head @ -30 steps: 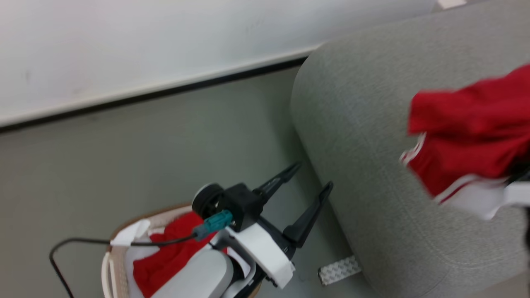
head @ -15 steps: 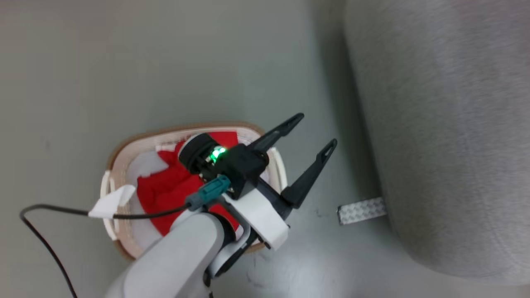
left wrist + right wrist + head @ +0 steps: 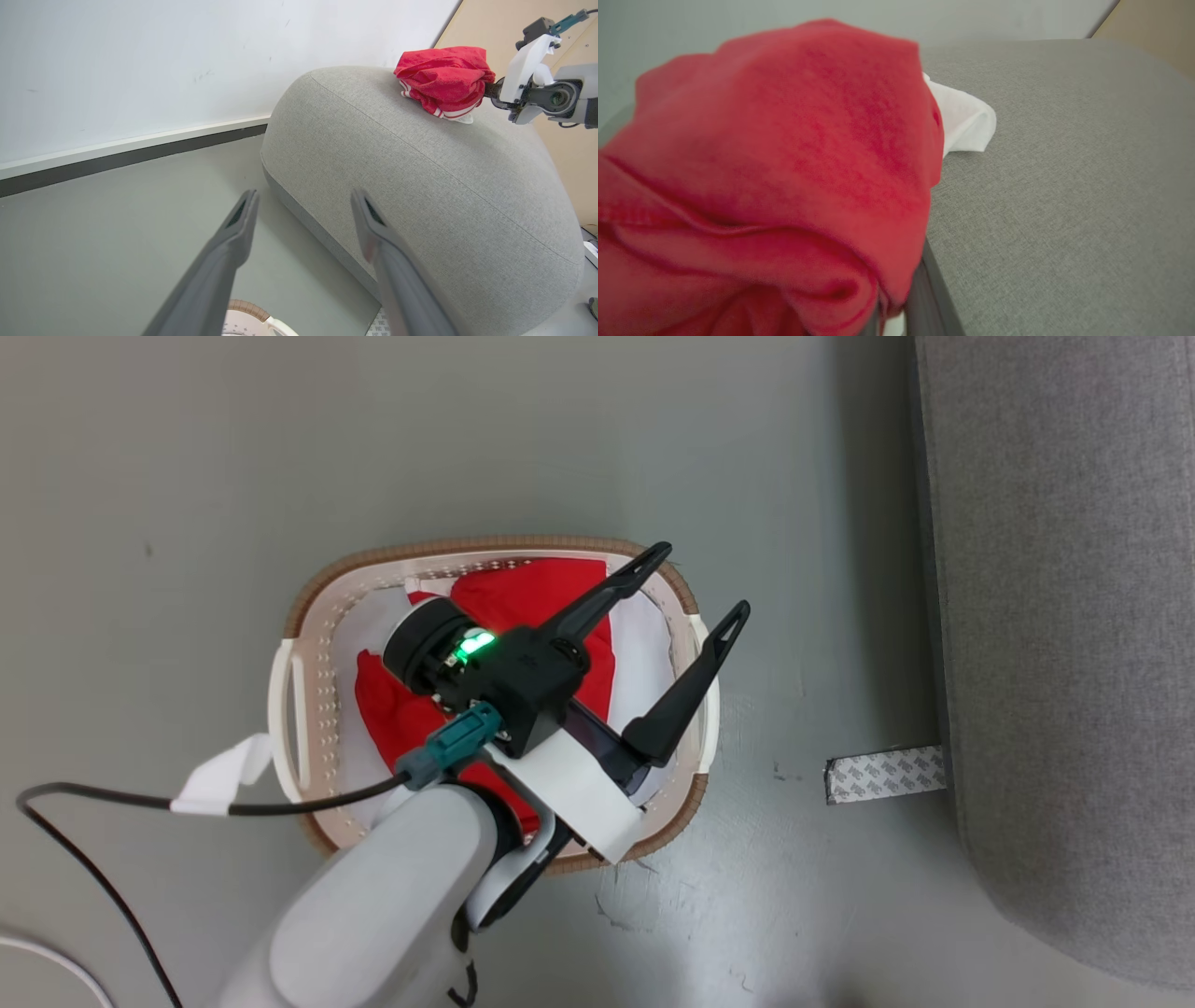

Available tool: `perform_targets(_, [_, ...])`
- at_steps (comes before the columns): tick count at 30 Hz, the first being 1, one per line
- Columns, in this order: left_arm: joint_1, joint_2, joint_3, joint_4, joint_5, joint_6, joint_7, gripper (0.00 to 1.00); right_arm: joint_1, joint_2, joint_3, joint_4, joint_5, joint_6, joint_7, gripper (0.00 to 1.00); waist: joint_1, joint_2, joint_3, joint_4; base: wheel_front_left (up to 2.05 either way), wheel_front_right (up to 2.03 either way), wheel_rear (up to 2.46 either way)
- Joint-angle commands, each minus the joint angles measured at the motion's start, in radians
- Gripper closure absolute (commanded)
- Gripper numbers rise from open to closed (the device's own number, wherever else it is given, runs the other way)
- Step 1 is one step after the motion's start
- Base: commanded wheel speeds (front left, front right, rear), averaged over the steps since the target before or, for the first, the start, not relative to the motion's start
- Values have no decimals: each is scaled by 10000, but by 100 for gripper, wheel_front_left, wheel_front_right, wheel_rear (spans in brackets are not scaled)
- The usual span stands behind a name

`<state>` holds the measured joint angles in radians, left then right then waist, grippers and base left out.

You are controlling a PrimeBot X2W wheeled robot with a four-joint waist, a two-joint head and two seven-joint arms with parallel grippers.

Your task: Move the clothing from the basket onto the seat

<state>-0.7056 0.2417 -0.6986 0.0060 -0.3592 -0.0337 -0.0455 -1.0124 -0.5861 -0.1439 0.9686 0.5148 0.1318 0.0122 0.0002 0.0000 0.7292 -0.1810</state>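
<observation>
The cream basket (image 3: 485, 543) with a brown rim stands on the floor and holds red clothing (image 3: 537, 593) on a pale pad. My left gripper (image 3: 702, 582) hangs open and empty over the basket's right rim, its fingers (image 3: 243, 219) pointing toward the grey seat (image 3: 420, 186). A second red garment (image 3: 444, 79) with white striped trim is bunched on top of the seat, with my right gripper (image 3: 488, 89) shut on it. In the right wrist view this garment (image 3: 775, 163) drapes over my fingers (image 3: 924, 284) just above the seat cushion (image 3: 1064, 186).
The seat's side (image 3: 1055, 616) runs down the right of the head view. A strip of patterned tape (image 3: 882, 775) lies on the floor at its foot. A black cable (image 3: 93, 887) trails left from my left wrist. A white wall (image 3: 140, 70) stands behind the seat.
The head camera has swung down and left, from the seat to the basket. The garment in my right gripper has left the head view. My left gripper stays open above the basket.
</observation>
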Motion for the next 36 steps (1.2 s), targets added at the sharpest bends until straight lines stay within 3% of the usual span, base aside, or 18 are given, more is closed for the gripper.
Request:
perform_targets(1, [-99,6,31,75,-5,50,-111,0,113,-73,135,175,140,-21,-108,100,-2,0,-100,11,0,0,0])
perform_targets(3, [-94,-13,47,120,-52,67,-137,0,124,-14,405,294,217,-21,-148,97,-2,0,-242,-24,0,0,0])
perform_targets(4, [-66,-16,56,161,-90,76,-177,0,139,17,571,351,265,-21,-71,61,-2,0,-341,-50,0,0,0])
perform_targets(5, [-13,-26,46,216,-120,74,-211,0,167,50,721,465,348,-21,116,0,-2,0,-459,-72,0,0,0])
perform_targets(8, [220,-43,68,419,-253,63,-384,0,281,87,1403,355,656,-21,806,0,-2,0,-969,-117,0,0,0])
perform_targets(12, [601,-147,204,739,-608,125,-795,0,836,-375,2533,-260,920,-21,1375,0,-2,0,-1954,-75,0,0,0])
perform_targets(20, [1695,-124,551,1334,-1285,322,-1480,0,1987,-1741,4130,-2301,1535,-23,1622,0,-2,0,-4485,269,0,0,0])
perform_targets(23, [2059,-10,736,1384,-1435,435,-1590,0,2200,-1908,4363,-2935,1667,-21,1611,0,-2,0,-5103,339,0,0,0])
perform_targets(31, [3390,532,1739,1105,-2216,1125,-1780,0,3403,-1674,4277,-5607,2003,-21,1132,0,-2,0,-6833,660,0,0,0])
perform_targets(36, [4038,850,2403,852,-2397,1766,-1900,0,5125,-665,3210,-7067,1548,-21,339,0,-2,0,-7279,974,0,0,0])
